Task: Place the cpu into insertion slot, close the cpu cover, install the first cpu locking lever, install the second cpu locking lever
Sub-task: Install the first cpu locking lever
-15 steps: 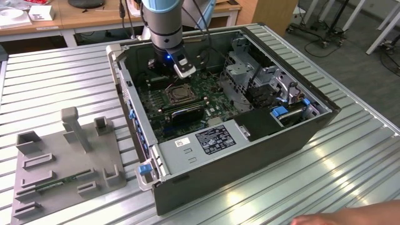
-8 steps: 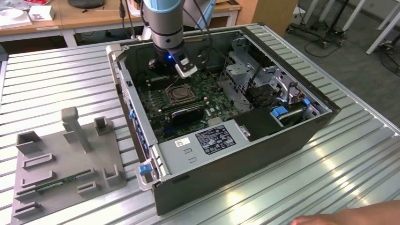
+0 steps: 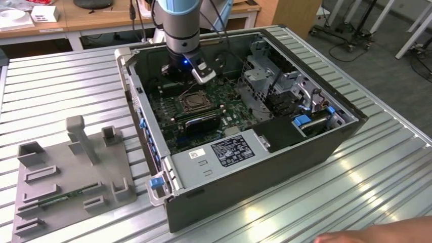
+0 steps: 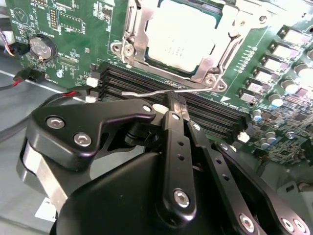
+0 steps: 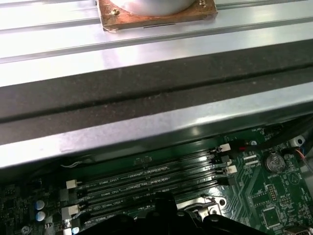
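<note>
In the exterior view the arm (image 3: 177, 23) is seen reaching down into an open computer case (image 3: 270, 167) that lies on a ribbed metal table (image 3: 378, 167). The socket (image 3: 191, 102) is seen on the green board (image 3: 226, 98), near the arm's end. A grey holder tray (image 3: 68, 177) is set on the table at the exterior view's left, close beside the case, and part of a hand (image 3: 378, 236) is seen at the lower edge.

Closer detail is given by the second wrist view. The chip (image 4: 180, 34) is seated in the socket, and the cover frame (image 4: 138, 36) is laid flat around it. A lever (image 4: 146, 92) of thin wire is partly raised from the socket's edge, beside the black memory slots (image 4: 127, 81). The pincer (image 4: 174, 100) is drawn closed with its tips at the lever; whether the wire is actually pinched cannot be told.

In the first wrist view the memory slots, a coin battery (image 5: 274, 161) and the case wall (image 5: 146, 98) are shown, with a round metal part (image 5: 156, 17) on a copper-coloured plate lying on the table beyond.
</note>
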Available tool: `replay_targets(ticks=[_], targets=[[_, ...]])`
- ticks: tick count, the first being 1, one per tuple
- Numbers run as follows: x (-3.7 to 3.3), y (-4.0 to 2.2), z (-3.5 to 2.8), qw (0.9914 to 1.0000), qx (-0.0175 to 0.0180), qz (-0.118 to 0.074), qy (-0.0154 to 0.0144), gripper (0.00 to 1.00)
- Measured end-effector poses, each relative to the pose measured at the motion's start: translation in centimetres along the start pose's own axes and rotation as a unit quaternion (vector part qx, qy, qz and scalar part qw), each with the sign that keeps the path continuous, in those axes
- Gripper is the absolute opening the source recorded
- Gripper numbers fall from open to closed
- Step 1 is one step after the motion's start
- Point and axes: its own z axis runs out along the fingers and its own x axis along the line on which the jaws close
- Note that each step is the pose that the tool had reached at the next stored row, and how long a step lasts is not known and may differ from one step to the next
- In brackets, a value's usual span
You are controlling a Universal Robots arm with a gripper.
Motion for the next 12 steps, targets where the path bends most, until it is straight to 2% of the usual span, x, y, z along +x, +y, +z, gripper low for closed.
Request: replay_targets(ticks=[7, 12], targets=[[-0.92, 0.16, 0.28, 1.0, 0.0, 0.0, 0.0, 0.11], [-1.11, 0.15, 0.57, 1.0, 0.0007, 0.0, -0.0001, 0.11]])
